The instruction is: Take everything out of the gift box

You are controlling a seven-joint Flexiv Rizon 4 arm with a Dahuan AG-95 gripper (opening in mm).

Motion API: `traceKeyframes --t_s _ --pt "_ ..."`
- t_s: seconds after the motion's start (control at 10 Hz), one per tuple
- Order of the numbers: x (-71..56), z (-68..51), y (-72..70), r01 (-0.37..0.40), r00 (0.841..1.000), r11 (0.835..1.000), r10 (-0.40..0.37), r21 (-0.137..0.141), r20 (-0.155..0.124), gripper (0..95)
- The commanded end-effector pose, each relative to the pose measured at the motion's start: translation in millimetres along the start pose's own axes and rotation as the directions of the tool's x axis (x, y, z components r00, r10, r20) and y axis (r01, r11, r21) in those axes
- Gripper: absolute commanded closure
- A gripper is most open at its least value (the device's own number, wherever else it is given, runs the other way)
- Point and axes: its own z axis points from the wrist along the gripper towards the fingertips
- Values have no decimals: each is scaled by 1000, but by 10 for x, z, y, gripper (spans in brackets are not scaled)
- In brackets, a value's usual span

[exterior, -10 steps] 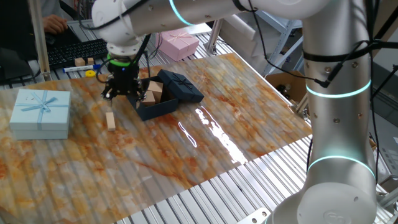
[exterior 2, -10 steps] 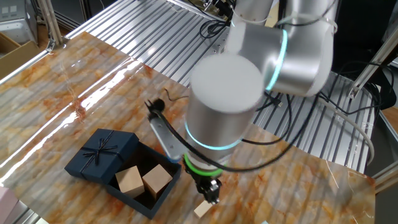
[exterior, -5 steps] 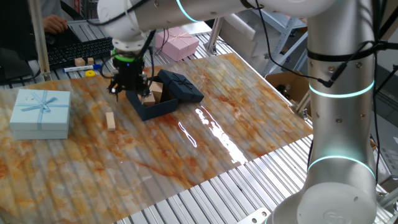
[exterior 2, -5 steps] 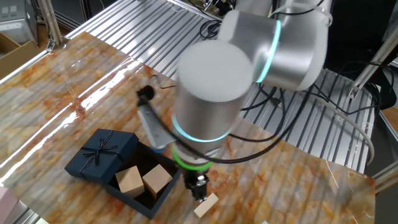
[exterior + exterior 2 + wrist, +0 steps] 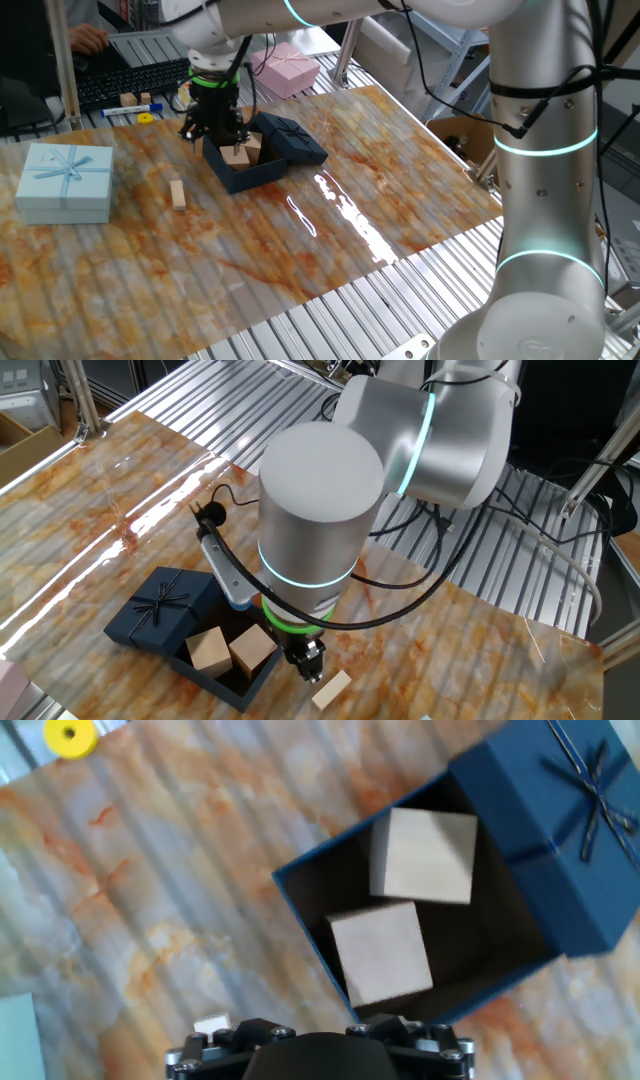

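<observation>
Your pincer [image 5: 212, 128] hangs over the gift box [image 5: 238, 172] rim, spread unclear; two blocks [image 5: 385, 955] inside; slab [image 5: 178, 193] beside the box.

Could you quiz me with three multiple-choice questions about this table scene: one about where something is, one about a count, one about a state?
1. Where does the thin pale wooden slab lie?
A. inside the navy box
B. on the marbled tabletop outside the box
C. on the pink box

2. How many pale wooden cubes are in the dark navy-blue cardboard gift box?
A. none
B. two
C. four

3. How is the navy lid with the ribbon bow?
A. off, resting against the box
B. closed on the box
C. held in the gripper

Answers: 1 B, the slab sits on the table between the boxes. 2 B, the hand view shows two. 3 A, the box is open, lid beside it.
</observation>
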Motion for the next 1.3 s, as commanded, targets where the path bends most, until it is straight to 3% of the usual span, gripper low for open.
traceKeyframes --t_s 0.1,0.4,0.6,1.3 --pt "-94 40 -45 85 996 996 -85 -1 8 190" --pt "-135 60 -86 108 994 994 -108 -4 10 190" --pt "-206 100 -192 140 990 990 -139 -15 23 190" --pt "-308 175 -397 140 990 990 -139 -30 27 190"
